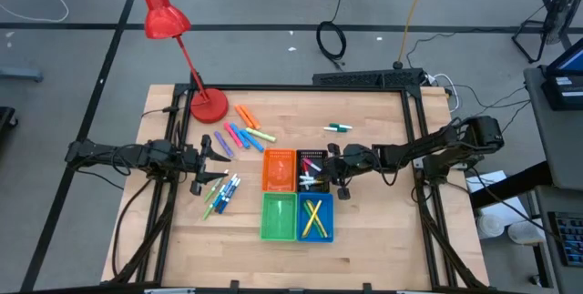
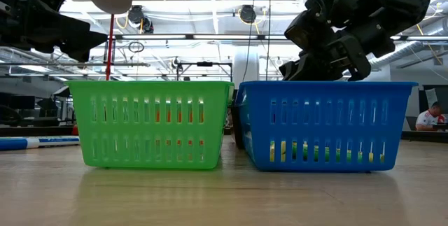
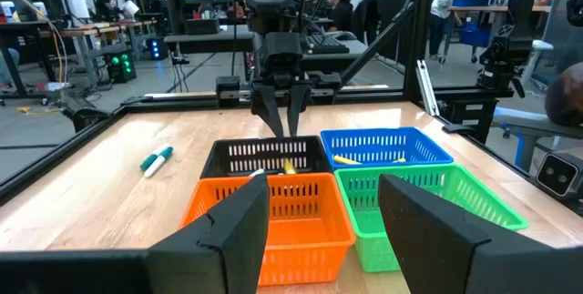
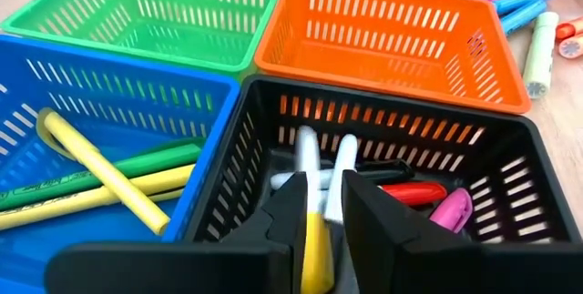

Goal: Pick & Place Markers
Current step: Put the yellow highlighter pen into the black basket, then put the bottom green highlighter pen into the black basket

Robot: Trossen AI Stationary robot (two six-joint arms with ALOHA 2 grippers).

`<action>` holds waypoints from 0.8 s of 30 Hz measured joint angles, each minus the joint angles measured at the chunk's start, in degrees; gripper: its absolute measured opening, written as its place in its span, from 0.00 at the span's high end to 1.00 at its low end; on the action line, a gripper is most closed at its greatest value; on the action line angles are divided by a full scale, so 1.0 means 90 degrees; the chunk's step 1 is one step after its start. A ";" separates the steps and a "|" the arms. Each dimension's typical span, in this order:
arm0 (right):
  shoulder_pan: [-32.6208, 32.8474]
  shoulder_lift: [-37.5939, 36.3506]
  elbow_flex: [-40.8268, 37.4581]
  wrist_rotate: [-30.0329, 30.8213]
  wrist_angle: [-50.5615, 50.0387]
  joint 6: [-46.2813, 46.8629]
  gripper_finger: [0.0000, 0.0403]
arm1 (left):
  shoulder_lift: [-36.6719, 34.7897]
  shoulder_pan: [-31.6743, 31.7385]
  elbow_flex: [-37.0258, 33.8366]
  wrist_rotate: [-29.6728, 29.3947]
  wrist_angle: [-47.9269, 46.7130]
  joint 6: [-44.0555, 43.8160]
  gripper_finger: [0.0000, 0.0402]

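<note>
Four small bins stand in a square: orange (image 1: pixel 280 169), black (image 1: pixel 311 159), green (image 1: pixel 279 217) and blue (image 1: pixel 315 218). My right gripper (image 1: pixel 321 170) hangs over the black bin (image 4: pixel 392 139), shut on a yellow marker (image 4: pixel 316 239). My left gripper (image 1: pixel 208 150) is open and empty left of the orange bin, its fingers either side of nothing in the left wrist view (image 3: pixel 323 221). Loose markers lie on the table in a far group (image 1: pixel 241 135) and a near group (image 1: pixel 221 194). The black bin holds red, pink and white markers; the blue bin (image 4: pixel 82 148) holds yellow and green ones. My right gripper pinches the yellow marker's shaft (image 4: pixel 316 226) between its two fingers. The fingers come from above, slanting down into the black bin, and lie along the marker. The marker's lower end (image 3: pixel 290 167) sticks out below the fingertips at the bin's rim, clear of the table.
A red desk lamp (image 1: pixel 208 105) stands at the table's far left. Two green-and-white markers lie beyond the black bin. The low view shows the green bin (image 2: pixel 150 122) and blue bin (image 2: pixel 323 124) side by side. People show in the room behind.
</note>
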 joint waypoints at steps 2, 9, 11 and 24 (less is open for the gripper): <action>0.0000 0.0000 0.0000 0.0001 -0.0014 0.0000 0.85 | 0.0000 0.0000 0.0000 0.0001 -0.0001 0.0000 0.47; 0.0000 -0.0106 -0.0005 0.0966 -0.0029 -0.0102 0.85 | -0.0001 0.0000 0.0000 0.0000 -0.0002 0.0000 0.47; -0.0033 -0.0278 -0.0005 0.1737 -0.0002 -0.0302 0.85 | 0.0001 0.0000 0.0000 0.0000 -0.0001 0.0000 0.47; -0.2752 -0.1213 -0.0103 0.1604 -0.1263 -0.0170 0.64 | 0.0001 0.0001 0.0000 0.0000 0.0000 0.0000 0.47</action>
